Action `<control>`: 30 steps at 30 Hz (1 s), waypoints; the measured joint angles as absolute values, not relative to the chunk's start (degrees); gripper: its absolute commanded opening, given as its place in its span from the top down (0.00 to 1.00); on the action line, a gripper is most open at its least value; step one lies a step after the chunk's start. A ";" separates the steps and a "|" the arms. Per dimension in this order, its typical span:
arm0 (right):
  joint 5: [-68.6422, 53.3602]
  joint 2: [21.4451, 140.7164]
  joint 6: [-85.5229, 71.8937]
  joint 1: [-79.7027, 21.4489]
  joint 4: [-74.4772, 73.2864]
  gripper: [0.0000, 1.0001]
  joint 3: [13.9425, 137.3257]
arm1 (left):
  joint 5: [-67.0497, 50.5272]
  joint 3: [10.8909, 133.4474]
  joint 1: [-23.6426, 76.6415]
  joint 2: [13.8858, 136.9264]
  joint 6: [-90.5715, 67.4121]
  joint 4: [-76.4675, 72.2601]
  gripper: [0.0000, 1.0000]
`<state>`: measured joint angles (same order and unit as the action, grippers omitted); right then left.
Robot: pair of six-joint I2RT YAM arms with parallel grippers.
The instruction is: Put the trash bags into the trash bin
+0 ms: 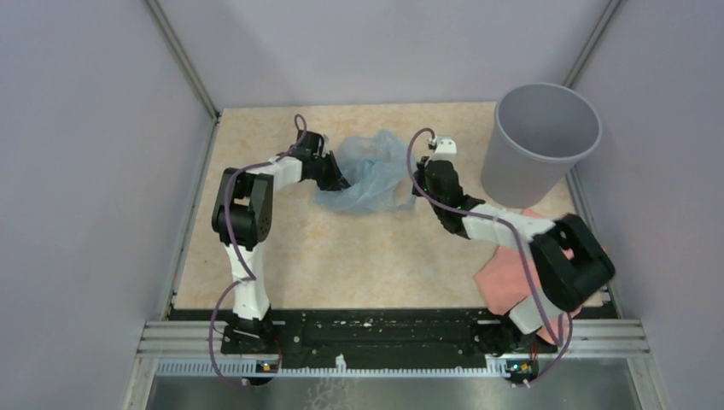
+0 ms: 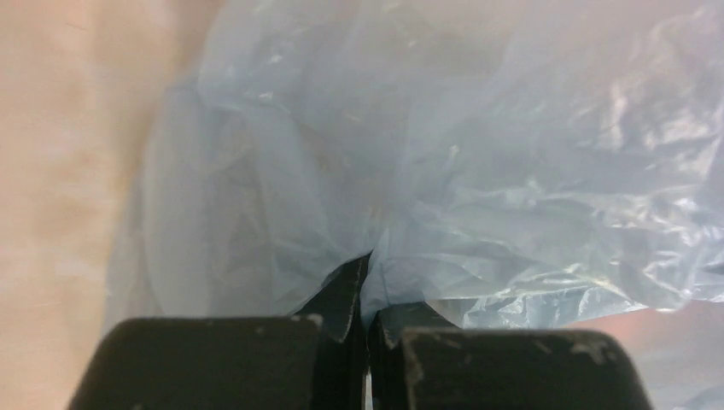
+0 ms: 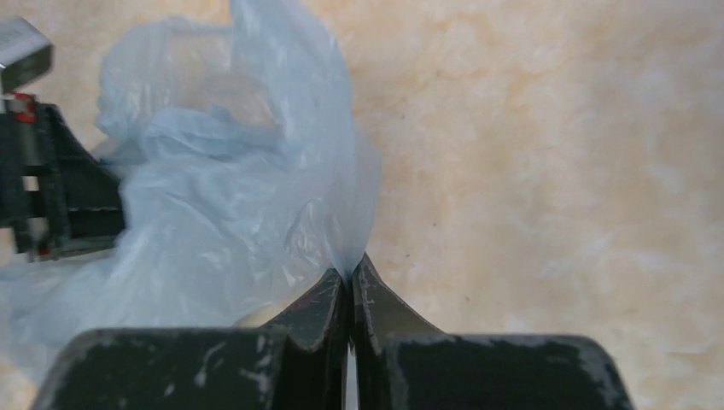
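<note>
Toward the far edge of the desk, about midway between its left and right sides, the trash bag (image 1: pixel 369 173) lies as a crumpled pale blue heap, its long axis roughly parallel to that far edge. The left gripper (image 2: pixel 365 273) has its fingers pressed together on a fold at the bag's left end. The right gripper (image 3: pixel 348 272) likewise pinches a peak of film at the right end, so the bag hangs between the two. It seems to rest partly on the table (image 1: pixel 359 256), though from above I cannot be sure how much is lifted.

The trash bin (image 1: pixel 521 175) stands upright in the far right corner, open mouth up, just beyond the right gripper and apart from the bag. The carry therefore probably runs rightward and up over the rim, with the right arm the nearer one. A salmon-pink cloth (image 1: pixel 504 286) lies near the near right corner, under the right arm.
</note>
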<state>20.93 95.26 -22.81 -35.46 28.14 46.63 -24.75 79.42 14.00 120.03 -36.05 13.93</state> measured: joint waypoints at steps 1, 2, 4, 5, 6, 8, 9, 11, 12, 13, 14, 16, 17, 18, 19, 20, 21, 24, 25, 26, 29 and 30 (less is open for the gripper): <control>21.17 91.57 -22.41 -35.44 23.44 1.00 47.29 | -24.43 79.42 13.50 120.03 -36.14 13.72 1.00; 21.34 87.50 -21.96 -35.40 18.09 1.00 48.75 | -23.97 79.42 12.78 119.98 -36.29 13.45 1.00; 21.34 81.08 -20.93 -35.40 9.54 1.00 52.69 | -22.46 79.42 11.40 119.68 -36.38 13.21 1.00; 21.12 78.04 -20.49 -35.40 5.58 1.00 54.98 | -21.54 79.40 10.74 119.48 -36.38 13.19 1.00; 20.75 75.68 -20.03 -35.40 2.63 1.00 56.82 | -20.64 79.33 10.20 119.24 -36.36 13.17 1.00; 19.44 72.07 -19.20 -35.40 -2.66 1.00 59.86 | -19.11 78.87 9.47 118.56 -36.34 13.15 1.00; 18.70 71.11 -18.87 -35.40 -4.99 1.00 61.23 | -18.55 78.54 9.30 118.17 -36.29 13.15 1.00; 17.30 71.24 -18.06 -35.42 -8.40 1.00 63.09 | -17.58 77.69 9.39 117.16 -35.99 13.37 1.00; 16.71 72.01 -17.82 -35.48 -9.87 1.00 63.72 | -17.26 77.17 9.58 116.60 -35.88 13.65 1.00; 16.23 73.43 -17.45 -35.59 -11.68 1.00 64.49 | -17.10 76.38 9.91 115.70 -35.75 14.00 1.00; 15.94 75.18 -17.04 -35.88 -13.41 1.00 65.17 | -17.08 75.48 10.33 114.56 -35.64 14.24 1.00; 15.09 78.65 -16.64 -36.49 -16.97 0.94 66.59 | -17.32 73.47 11.16 111.96 -35.59 14.24 1.00; 14.59 80.07 -16.56 -36.84 -18.15 0.89 67.09 | -17.54 72.40 11.62 110.39 -35.59 14.24 1.00; 13.61 81.56 -16.49 -37.19 -19.57 0.80 67.70 | -17.82 70.98 12.23 108.14 -35.62 14.13 1.00; 12.64 82.56 -16.60 -37.50 -20.56 0.71 68.07 | -18.13 70.04 12.60 106.48 -35.66 14.09 1.00; 11.90 83.09 -16.93 -37.76 -21.37 0.63 68.29 | -18.33 68.86 12.97 104.55 -35.66 13.74 1.00; 11.18 83.20 -17.30 -37.78 -22.00 0.54 68.38 | -18.39 67.57 13.32 102.48 -35.66 13.37 1.00; 10.07 82.83 -18.85 -37.87 -23.05 0.34 68.38 | -18.04 65.25 13.32 99.00 -35.81 13.04 1.00; 9.69 82.46 -19.55 -37.82 -23.33 0.32 68.25 | -18.06 64.79 12.86 98.72 -35.99 12.82 1.00; 9.45 81.95 -20.29 -37.69 -23.46 0.29 68.01 | -18.04 64.31 12.34 98.72 -36.18 12.36 1.00; 8.27 77.71 -22.92 -36.99 -22.76 0.24 64.47 | -18.06 62.15 11.09 98.74 -37.17 11.75 1.00; 7.84 75.48 -24.01 -36.62 -22.70 0.23 62.59 | -18.04 61.56 10.74 98.74 -37.50 11.68 1.00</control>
